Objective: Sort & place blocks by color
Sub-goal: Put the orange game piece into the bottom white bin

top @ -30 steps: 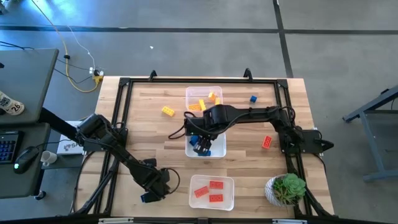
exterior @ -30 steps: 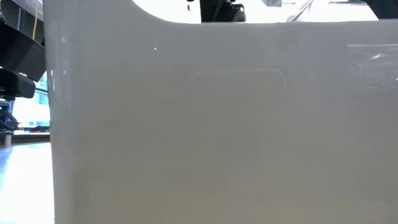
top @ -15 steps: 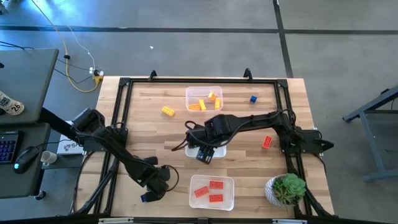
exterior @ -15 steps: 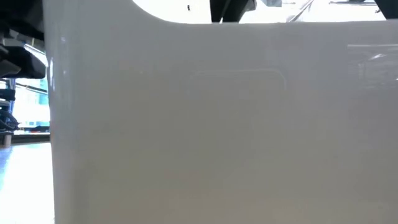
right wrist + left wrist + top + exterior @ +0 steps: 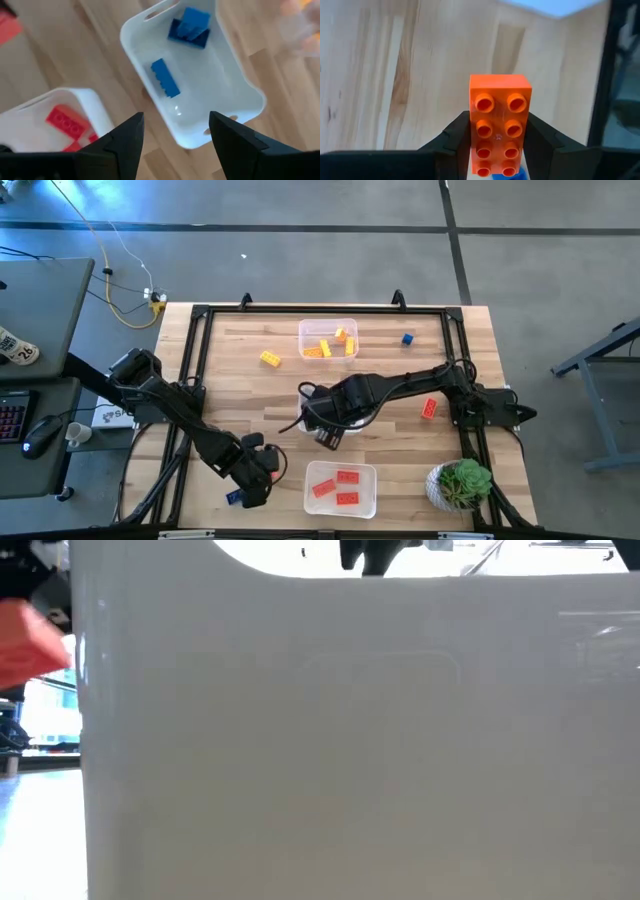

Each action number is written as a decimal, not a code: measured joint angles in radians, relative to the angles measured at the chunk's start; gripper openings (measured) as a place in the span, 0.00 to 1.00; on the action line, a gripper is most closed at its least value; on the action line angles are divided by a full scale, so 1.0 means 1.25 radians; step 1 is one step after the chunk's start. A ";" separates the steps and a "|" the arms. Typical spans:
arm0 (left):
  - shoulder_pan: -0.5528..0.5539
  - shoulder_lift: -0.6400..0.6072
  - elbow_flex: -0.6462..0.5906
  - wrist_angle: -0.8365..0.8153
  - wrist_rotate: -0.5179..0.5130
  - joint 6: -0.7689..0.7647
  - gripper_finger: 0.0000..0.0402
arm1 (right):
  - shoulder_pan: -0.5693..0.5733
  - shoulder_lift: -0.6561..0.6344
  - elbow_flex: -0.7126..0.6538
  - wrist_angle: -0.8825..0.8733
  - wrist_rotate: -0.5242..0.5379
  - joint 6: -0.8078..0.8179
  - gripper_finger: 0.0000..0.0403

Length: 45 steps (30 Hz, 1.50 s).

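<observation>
Gripping a red block (image 5: 500, 122) between its two fingers, studs facing the wrist camera, the left end effector (image 5: 252, 480) sits at the near-left of the counter (image 5: 240, 380), beside the tub of red blocks (image 5: 341, 488) (presumably the intended destination). The right end effector (image 5: 175, 132) hangs with its fingers spread and nothing between them over the tub of blue blocks (image 5: 192, 87) at mid-counter. A third tub (image 5: 328, 340) holds yellow blocks. Loose yellow (image 5: 269, 359), blue (image 5: 408, 339) and red (image 5: 429, 408) blocks remain unsorted.
</observation>
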 joint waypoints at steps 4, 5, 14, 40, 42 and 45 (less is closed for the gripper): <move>0.002 -0.012 0.001 0.019 -0.031 0.022 0.28 | 0.001 0.000 0.000 0.000 0.029 0.000 0.52; 0.006 -0.013 0.001 0.030 -0.036 0.028 0.28 | 0.000 0.000 0.000 0.000 0.030 -0.001 0.52; 0.042 -0.013 0.001 0.157 -0.039 0.118 0.28 | -0.005 -0.040 0.000 0.000 0.043 -0.006 0.52; 0.179 0.010 0.002 0.522 0.099 0.245 0.39 | -0.005 -0.099 0.001 0.000 0.086 -0.001 0.52; 0.180 0.017 0.002 0.525 0.102 0.244 0.40 | -0.005 -0.099 0.001 0.000 0.086 -0.003 0.52; 0.180 0.026 0.002 0.533 0.102 0.244 0.40 | -0.005 -0.099 0.001 0.000 0.086 -0.003 0.52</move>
